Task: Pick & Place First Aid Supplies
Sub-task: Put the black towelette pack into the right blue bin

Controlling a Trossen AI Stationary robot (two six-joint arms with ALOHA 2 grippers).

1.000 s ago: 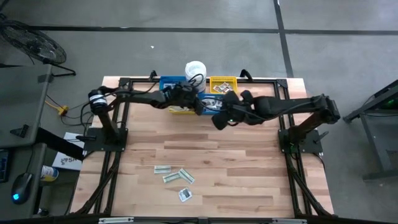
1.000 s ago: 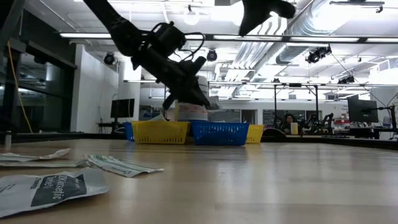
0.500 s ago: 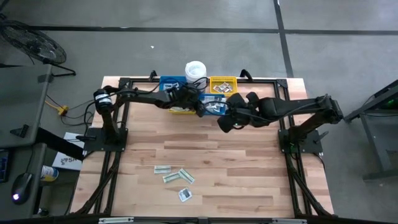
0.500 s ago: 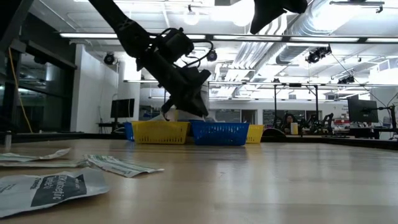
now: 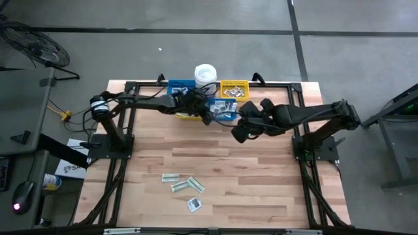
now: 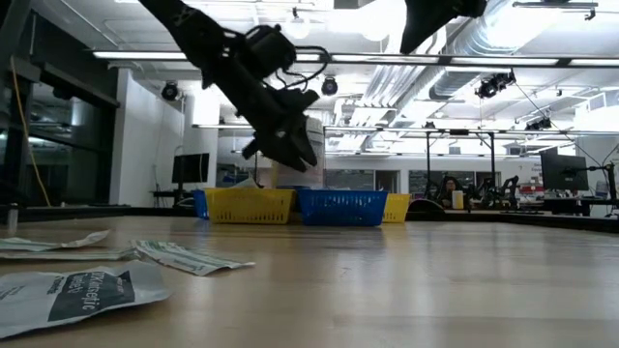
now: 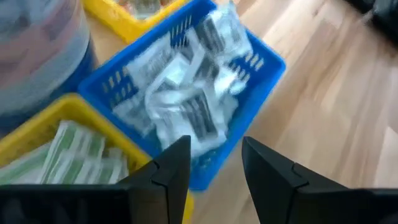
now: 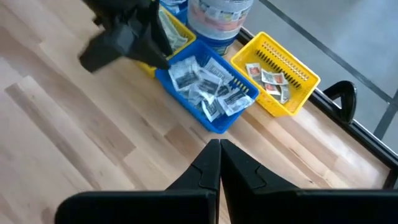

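I see my left hand (image 7: pixel 214 171) hovering with fingers apart and empty just above the blue bin (image 7: pixel 261 56), which holds white packets (image 7: pixel 186 99). More packets (image 5: pixel 183 185) lie well apart on the near tabletop (image 5: pixel 261 183); their print is unreadable. My right hand (image 8: pixel 219 163) waits beside, closed.

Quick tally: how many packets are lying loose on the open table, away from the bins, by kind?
Green-and-white strip packets: 3
White square packet with dark print: 1
Total: 4
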